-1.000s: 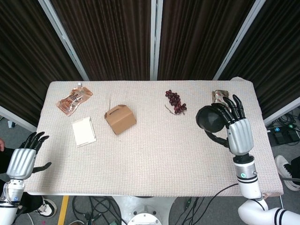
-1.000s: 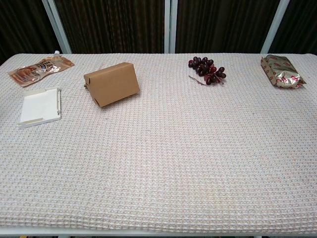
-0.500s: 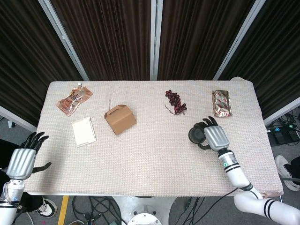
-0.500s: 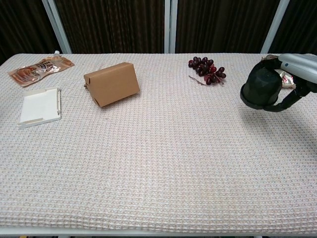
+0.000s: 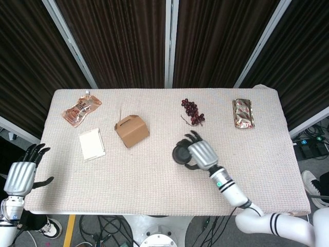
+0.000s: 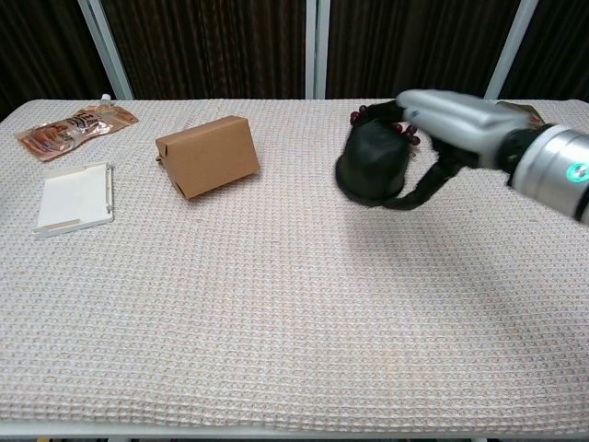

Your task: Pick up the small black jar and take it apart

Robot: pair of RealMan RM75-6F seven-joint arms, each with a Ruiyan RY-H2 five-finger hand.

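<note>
Fingers (image 6: 419,189) of the right hand (image 6: 442,129) are being curled around the small round black jar (image 6: 371,166), which is being held above the middle of the beige woven table cover (image 6: 276,304), near the dark grape bunch (image 5: 193,110). At the table's left edge, the left hand (image 5: 21,176) is being kept empty with fingers spread.
</note>
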